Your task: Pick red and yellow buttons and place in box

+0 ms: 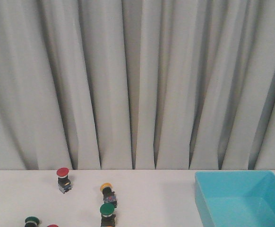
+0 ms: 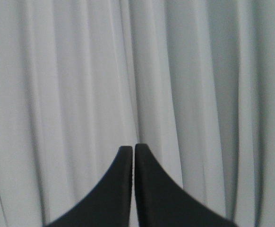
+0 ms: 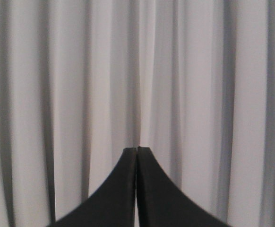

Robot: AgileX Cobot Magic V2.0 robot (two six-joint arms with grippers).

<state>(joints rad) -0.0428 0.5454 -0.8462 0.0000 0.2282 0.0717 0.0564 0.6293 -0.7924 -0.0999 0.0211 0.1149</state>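
A red button (image 1: 63,178) stands on the white table at the left. A yellow button (image 1: 108,193) lies tilted nearer the middle. The top of a second red cap (image 1: 52,226) shows at the bottom edge. The turquoise box (image 1: 201,196) sits at the right, and nothing shows inside it. Neither gripper shows in the front view. My left gripper (image 2: 133,147) is shut and empty, facing the curtain. My right gripper (image 3: 137,149) is shut and empty, also facing the curtain.
Two green-capped buttons stand near the front: one (image 1: 107,213) just below the yellow one, another (image 1: 31,221) at the lower left. A grey pleated curtain (image 1: 137,80) hangs behind the table's far edge.
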